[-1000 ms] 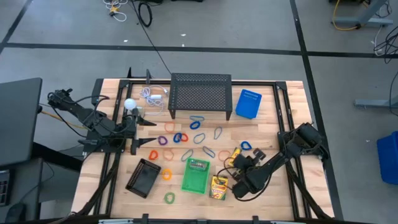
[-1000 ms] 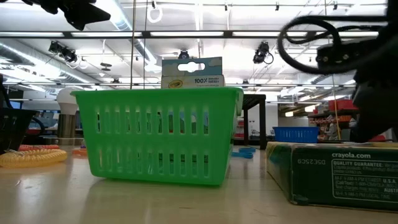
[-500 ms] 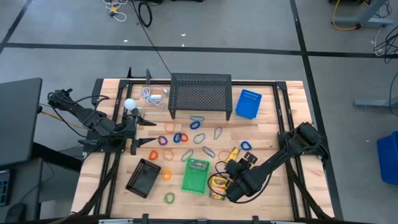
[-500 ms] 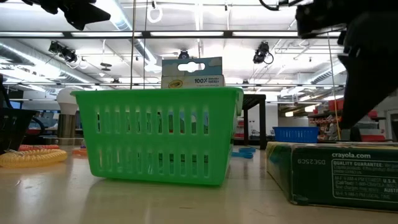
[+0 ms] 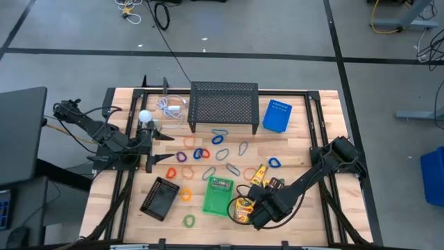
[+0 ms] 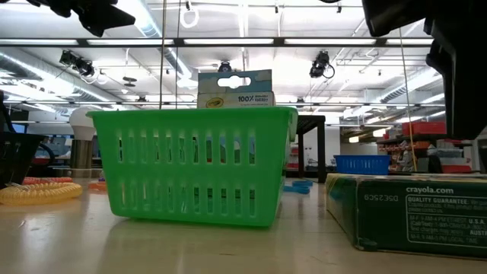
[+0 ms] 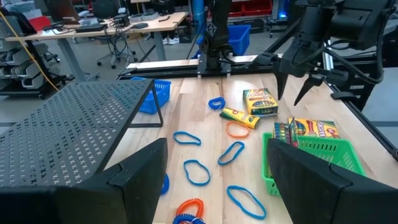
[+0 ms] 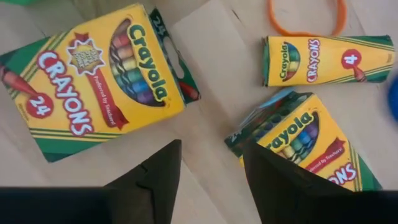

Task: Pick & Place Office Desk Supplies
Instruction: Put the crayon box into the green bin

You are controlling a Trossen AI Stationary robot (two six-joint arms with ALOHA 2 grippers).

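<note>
The right gripper [image 5: 251,208] hangs low over the front right part of the wooden table [image 5: 305,215], just right of the green basket [image 5: 218,196]. Its two dark fingers [image 8: 149,177] stand apart with nothing between them but bare tabletop — they hold nothing. In the right wrist view three crayon boxes lie flat around that gap: the large 24-count crayon box [image 8: 99,78] lies ahead of one finger, a second crayon box [image 8: 308,146] sits just beside the other finger and partly behind it, and a slim 4-count crayon box [image 8: 326,60] lies farther out, touching an orange loop [image 8: 305,17] at its long edge. None of the three boxes is touched by the fingers.

From above, the 24-count box lies at the basket's right front corner, close under the gripper, and the slim box sits slantwise just behind it. Another crayon box [image 5: 221,185] stands inside the basket at its rear end; the low view shows its top rising above the basket rim.

Loops in blue, orange, red and green [image 5: 201,153] are scattered over the middle of the table, between the basket and the black mesh stand [image 5: 223,104] — one green loop [image 5: 189,221] lies alone near the front edge.

The left gripper [image 5: 166,146] waits at the left side of the table, fingers wide apart and empty, near the white ball [image 5: 144,117].
</note>
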